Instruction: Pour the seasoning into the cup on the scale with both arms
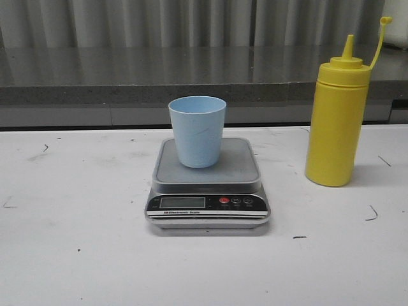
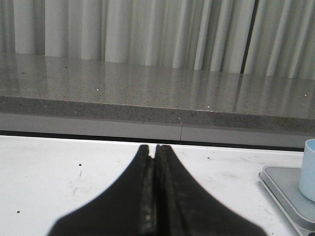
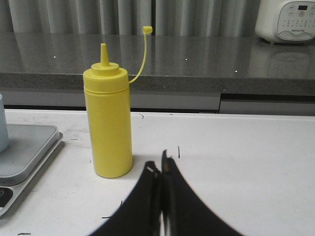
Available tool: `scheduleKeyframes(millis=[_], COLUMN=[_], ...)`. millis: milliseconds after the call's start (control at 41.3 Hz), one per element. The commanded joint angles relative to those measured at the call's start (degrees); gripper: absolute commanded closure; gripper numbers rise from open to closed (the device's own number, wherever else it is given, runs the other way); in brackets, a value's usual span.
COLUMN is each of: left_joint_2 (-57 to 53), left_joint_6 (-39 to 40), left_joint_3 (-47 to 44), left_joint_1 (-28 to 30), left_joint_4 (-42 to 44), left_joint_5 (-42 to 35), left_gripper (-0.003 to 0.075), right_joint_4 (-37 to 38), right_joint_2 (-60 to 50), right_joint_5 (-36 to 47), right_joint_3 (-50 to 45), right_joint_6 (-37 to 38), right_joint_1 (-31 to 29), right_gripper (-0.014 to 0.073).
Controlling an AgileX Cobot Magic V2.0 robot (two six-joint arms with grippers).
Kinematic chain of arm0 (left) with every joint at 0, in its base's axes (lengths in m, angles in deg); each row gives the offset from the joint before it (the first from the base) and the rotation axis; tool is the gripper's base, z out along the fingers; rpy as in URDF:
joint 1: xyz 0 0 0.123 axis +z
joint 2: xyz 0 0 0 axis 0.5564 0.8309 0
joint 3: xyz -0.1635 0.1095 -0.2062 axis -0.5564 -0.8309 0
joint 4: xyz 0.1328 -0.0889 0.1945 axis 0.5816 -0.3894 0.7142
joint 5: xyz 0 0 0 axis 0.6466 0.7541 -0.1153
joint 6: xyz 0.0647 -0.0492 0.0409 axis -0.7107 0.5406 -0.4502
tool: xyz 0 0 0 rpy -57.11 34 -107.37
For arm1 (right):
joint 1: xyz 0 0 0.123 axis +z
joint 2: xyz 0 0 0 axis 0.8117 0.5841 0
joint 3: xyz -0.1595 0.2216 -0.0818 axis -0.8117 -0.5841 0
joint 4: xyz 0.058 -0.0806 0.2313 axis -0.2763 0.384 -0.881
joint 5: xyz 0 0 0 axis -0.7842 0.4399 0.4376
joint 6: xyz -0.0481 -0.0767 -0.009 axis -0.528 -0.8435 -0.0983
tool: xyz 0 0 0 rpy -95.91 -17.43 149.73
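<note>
The light blue cup [image 1: 197, 131] stands upright on the steel platform of the silver scale [image 1: 208, 191] at the table's middle. The yellow seasoning bottle [image 1: 336, 124] stands upright to the right of the scale, its cap hanging off on its strap. Neither arm shows in the front view. In the left wrist view my left gripper [image 2: 155, 147] is shut and empty over bare table, with the cup [image 2: 309, 167] and scale [image 2: 288, 189] off to one side. My right gripper [image 3: 159, 164] is shut and empty, well short of the seasoning bottle [image 3: 108, 123].
A grey stone counter [image 1: 159, 76] runs along the back edge of the white table, with a curtain behind it. A white appliance [image 3: 288, 19] sits on that counter. The table [image 1: 76, 242] carries small black marks.
</note>
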Motion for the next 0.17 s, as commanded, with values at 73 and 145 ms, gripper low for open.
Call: scheduleKeyframes(millis=[73,145], left_joint_2=[-0.9,-0.9], left_joint_6=[0.4,0.4], left_joint_3=[-1.4,-1.4], left_joint_1=[0.0,0.0], left_joint_4=[-0.5,-0.5], left_joint_5=[-4.6,-4.6], left_gripper=[0.0740,0.0740], right_joint_4=[0.0,0.0], right_joint_2=[-1.0,-1.0], right_joint_5=[4.6,4.6], right_joint_3=[0.4,0.4], right_joint_6=[-0.8,-0.8], right_joint_1=[-0.5,-0.5], right_gripper=[0.0661,0.0661])
